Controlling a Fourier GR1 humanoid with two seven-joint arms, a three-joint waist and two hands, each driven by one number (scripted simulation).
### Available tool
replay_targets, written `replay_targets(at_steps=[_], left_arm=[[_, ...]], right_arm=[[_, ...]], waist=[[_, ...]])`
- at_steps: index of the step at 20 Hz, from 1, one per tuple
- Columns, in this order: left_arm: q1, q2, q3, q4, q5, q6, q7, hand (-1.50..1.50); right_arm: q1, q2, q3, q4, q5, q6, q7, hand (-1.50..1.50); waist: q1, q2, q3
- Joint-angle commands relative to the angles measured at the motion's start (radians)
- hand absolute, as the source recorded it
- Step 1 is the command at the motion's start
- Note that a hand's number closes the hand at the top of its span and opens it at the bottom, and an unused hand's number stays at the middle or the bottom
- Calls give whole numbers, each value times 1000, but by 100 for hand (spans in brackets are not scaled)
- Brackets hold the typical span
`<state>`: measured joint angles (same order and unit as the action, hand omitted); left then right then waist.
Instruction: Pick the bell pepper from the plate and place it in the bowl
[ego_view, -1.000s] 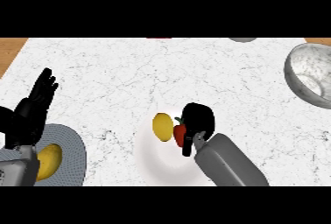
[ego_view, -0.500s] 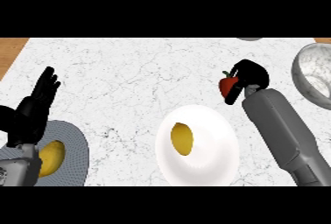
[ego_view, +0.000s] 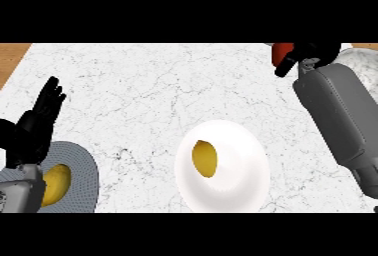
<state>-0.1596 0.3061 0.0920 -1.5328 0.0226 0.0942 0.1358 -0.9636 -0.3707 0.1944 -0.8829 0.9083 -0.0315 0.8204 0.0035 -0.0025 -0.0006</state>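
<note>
Red bell pepper (ego_view: 280, 52) is up at the far right of the counter (ego_view: 148, 85), held in the right hand (ego_view: 307, 52). Black fingers are curled round it, and only the pepper's left side shows. Just right of the hand is a sliver of the metal bowl (ego_view: 363, 61). The grey right forearm (ego_view: 341, 115) covers most of the bowl, so can't tell whether the pepper is over the rim or just beside it.

White plate (ego_view: 229, 190) sits centre-front, well apart from the pepper, with one yellow item (ego_view: 205, 159) lying on its left half. Right forearm runs along the marble just right of that plate, up toward the bowl.

Left hand (ego_view: 35, 122) is at the left edge, fingers straight and up, holding nothing. Below it is a grey plate (ego_view: 83, 172), partly hidden by the left forearm (ego_view: 18, 192), carrying a second yellow item (ego_view: 57, 181).

Counter is white marble with grey veins. A wood strip (ego_view: 12, 56) shows at the top-left corner.
</note>
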Motion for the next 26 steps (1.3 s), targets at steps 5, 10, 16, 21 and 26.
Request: replay_targets(at_steps=[5, 10, 16, 21, 26], left_arm=[[-13, -25, -5, -9, -13, 16, 10, 0], [22, -31, -11, -58, -39, 25, 23, 0], [34, -31, 3, -60, -30, 3, 9, 0], [-61, -15, 19, 7, -18, -26, 42, 0], [11, -41, 6, -3, -38, -26, -39, 0]], right_arm=[[-44, -63, -54, -200, 84, -70, 148, 150], [27, -148, -147, -287, 54, -22, 129, 150], [79, -233, -303, -133, -41, -139, -112, 150], [98, -221, -351, 19, -57, -236, -246, 150], [28, -288, -438, 294, -95, -318, -461, 150]], waist=[[-10, -2, 0], [-6, -1, 1], [4, 5, 1], [5, 7, 1], [24, 12, 2]])
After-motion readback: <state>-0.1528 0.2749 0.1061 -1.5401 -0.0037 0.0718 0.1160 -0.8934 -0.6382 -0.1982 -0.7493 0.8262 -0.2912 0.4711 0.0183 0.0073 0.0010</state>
